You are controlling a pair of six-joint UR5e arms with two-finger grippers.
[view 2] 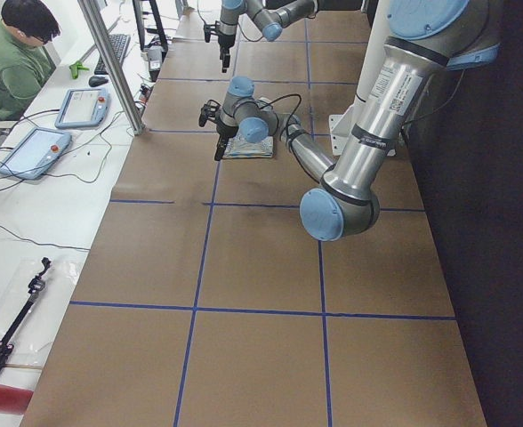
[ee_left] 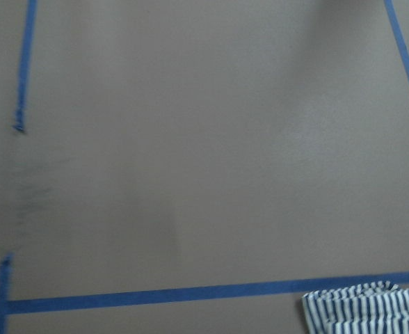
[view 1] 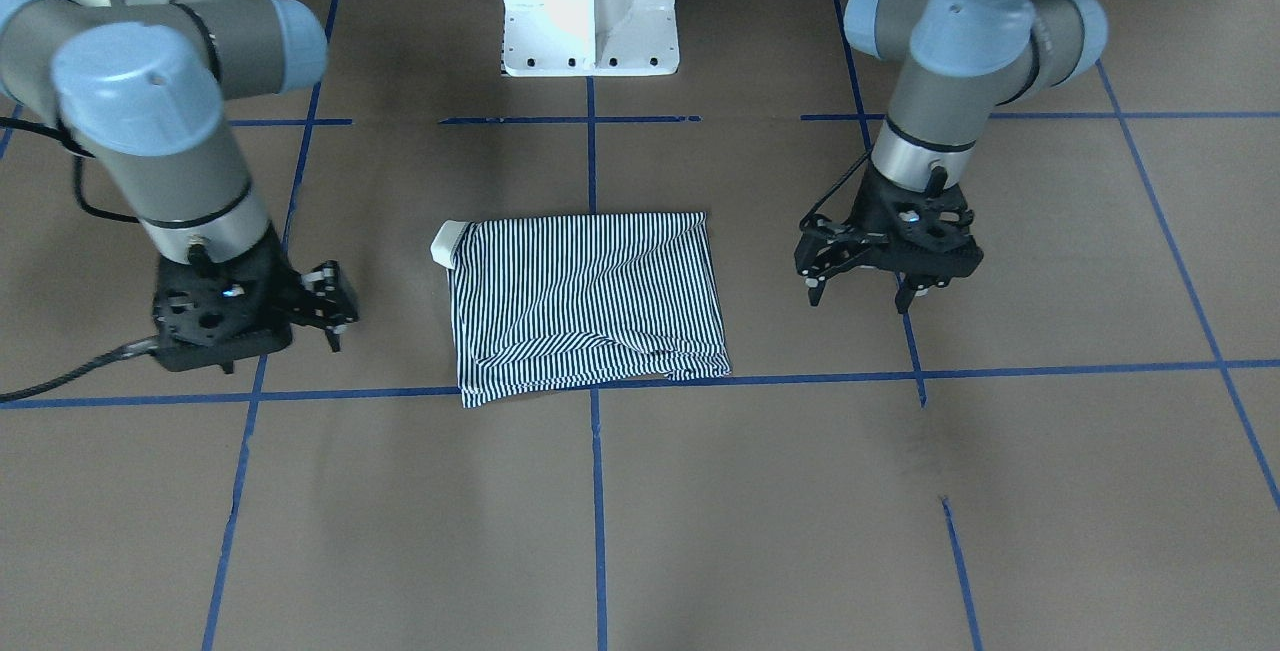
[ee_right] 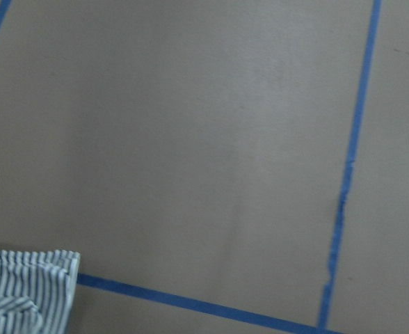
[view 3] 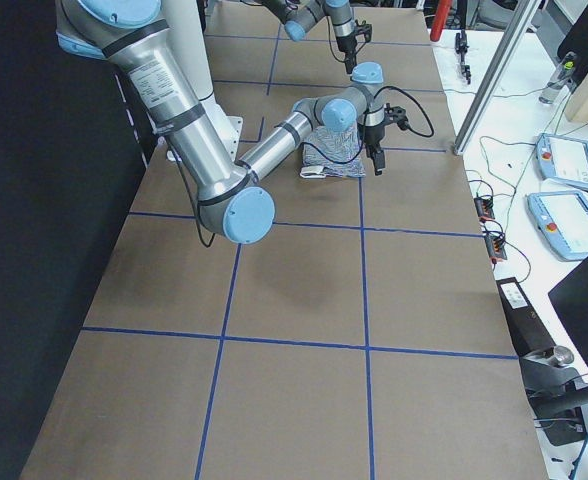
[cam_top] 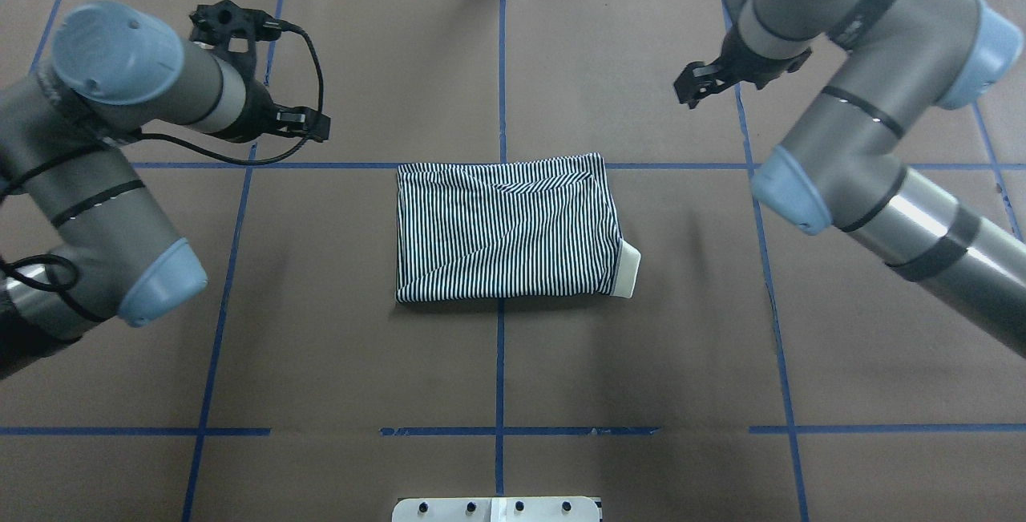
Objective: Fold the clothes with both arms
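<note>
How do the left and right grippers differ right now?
The left gripper hangs beside the shirt's plain edge, jaws open and facing the front camera. The right gripper hangs on the collar side, turned edge-on, jaws unclear. Both are clear of the shirt, holding nothing.

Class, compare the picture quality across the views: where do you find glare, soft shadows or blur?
Front-facing view: glare washes out the white pedestal, while the striped shirt stays crisp. Overhead view: a faint shadow falls on the table right of the shirt. Both wrist views: hazy, stripes slightly soft.

Folded striped polo (cam_top: 505,229); L hand (cam_top: 276,109) & R hand (cam_top: 721,77) well clear.
</note>
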